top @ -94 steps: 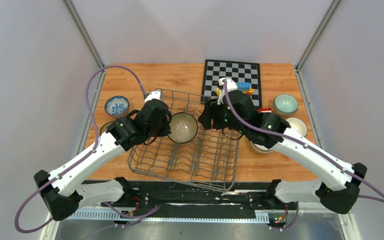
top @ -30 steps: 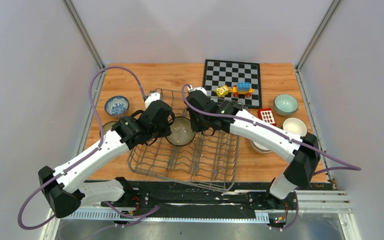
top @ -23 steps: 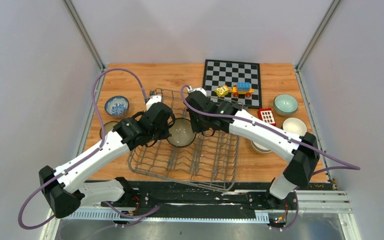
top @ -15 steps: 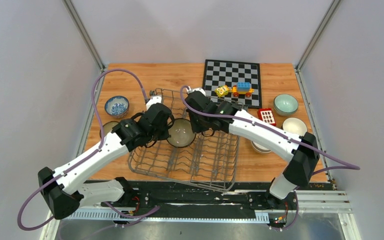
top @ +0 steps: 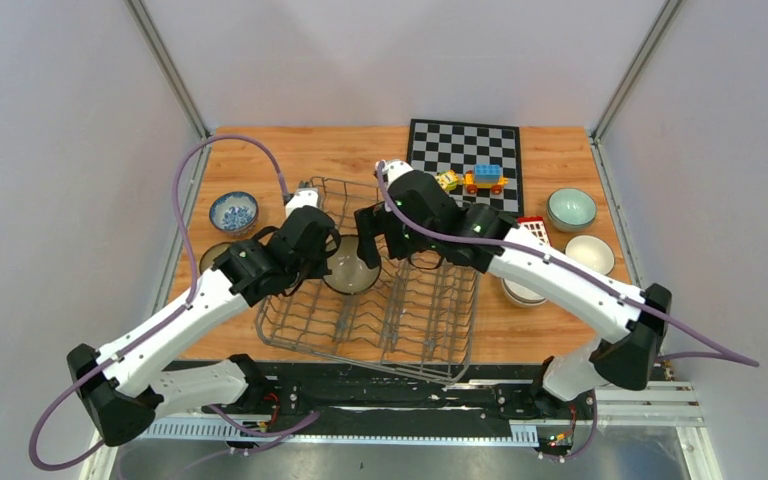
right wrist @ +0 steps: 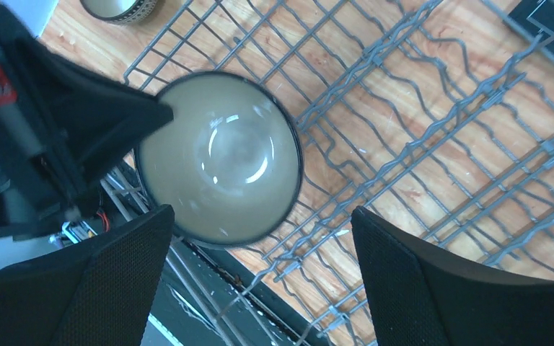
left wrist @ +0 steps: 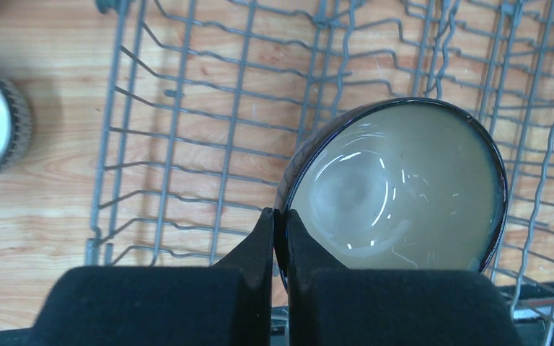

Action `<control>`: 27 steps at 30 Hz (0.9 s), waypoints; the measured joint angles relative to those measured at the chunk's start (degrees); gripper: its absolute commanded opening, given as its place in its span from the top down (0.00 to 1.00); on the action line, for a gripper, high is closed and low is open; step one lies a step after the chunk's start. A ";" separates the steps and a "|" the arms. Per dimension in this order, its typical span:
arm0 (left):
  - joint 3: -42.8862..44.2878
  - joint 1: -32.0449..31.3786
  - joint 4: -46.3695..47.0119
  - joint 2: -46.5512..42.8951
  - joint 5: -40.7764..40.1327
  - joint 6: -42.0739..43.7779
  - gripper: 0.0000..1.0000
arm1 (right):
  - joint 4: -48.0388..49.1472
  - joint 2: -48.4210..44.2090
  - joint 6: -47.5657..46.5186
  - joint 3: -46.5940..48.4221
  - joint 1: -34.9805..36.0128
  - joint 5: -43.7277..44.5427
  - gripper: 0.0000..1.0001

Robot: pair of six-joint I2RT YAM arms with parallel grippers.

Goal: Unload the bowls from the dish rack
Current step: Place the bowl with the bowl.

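While the left claw (left wrist: 280,220) is clamped on the rim of a bowl (left wrist: 397,187), its two black fingers sit pressed together with the thin ceramic wall between them. The bowl is round, with a glossy pale beige inside, a dark narrow rim and a dark outer wall. Its mouth faces upward, slightly tilted, and as a round body it has no long axis. It sits over the left-centre part of the dish rack (top: 420,310); whether it touches the wires cannot be told.

The dish rack is a rectangular grid of thin grey metal wire with wavy prong rows and raised sides. It stands on the wooden tabletop (top: 260,160), skewed to the tabletop edges, and its prong rows run roughly far to near.

The right claw (right wrist: 260,216) hangs above the bowl with its fingers wide apart, holding nothing.

A blue-and-white bowl (top: 233,212) and a celadon bowl (top: 571,208) stand upright on the tabletop, well apart, outside the rack.
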 measured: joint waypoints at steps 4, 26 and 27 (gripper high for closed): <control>3.10 3.04 -1.57 -1.07 -2.03 2.71 1.00 | -0.26 -5.44 -3.82 -0.55 0.00 0.31 0.04; -3.15 52.11 -1.75 -5.14 3.48 4.07 1.00 | 10.03 -39.12 -10.03 -38.60 0.00 -1.18 0.11; -3.98 53.40 -0.85 -4.61 4.20 3.04 1.00 | 10.21 -39.82 -10.03 -39.21 0.00 -1.46 0.11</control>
